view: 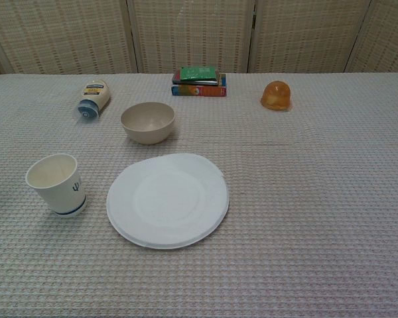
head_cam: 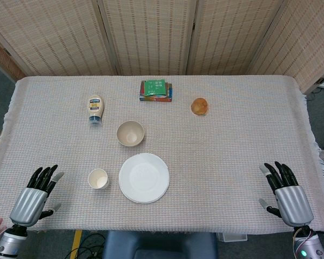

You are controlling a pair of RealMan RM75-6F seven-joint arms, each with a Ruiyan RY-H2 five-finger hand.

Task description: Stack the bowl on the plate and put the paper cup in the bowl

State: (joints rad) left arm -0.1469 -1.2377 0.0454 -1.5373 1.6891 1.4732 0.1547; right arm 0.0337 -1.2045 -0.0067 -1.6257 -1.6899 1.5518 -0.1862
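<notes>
Left hand: the left hand (head_cam: 35, 195) is held above the cloth at the near left corner of the table, fingers spread and pointing away from the robot, holding nothing; only the head view shows it
Right hand: the right hand (head_cam: 285, 194) is held above the near right edge of the table, fingers spread apart and released, nothing in it; well apart from every object, and also outside the chest view
Plate: the white plate (head_cam: 144, 177) (view: 167, 199) lies flat near the front middle of the table, bare on top
Bowl: the beige bowl (head_cam: 130, 133) (view: 147, 122) stands upright on the cloth just behind the plate and slightly to its left, apart from it, nothing inside
Paper cup: the paper cup (head_cam: 98, 178) (view: 56, 184) stands upright with its mouth up, just beside the plate on its left, not touching it; a dark band runs round its base
Bottle: a squeeze bottle (head_cam: 95, 108) (view: 94, 98) lies on its side behind and left of the bowl, cap toward the robot
Books: a small stack of books (head_cam: 156, 90) (view: 199, 81) with a green cover on top sits at the far middle of the table
Orange thing: a rounded orange object (head_cam: 199, 106) (view: 276, 95) sits to the right of the books; what it is cannot be told
Table: the table (head_cam: 232, 145) (view: 318, 199) is covered with a pale woven cloth, with woven screens behind it
</notes>
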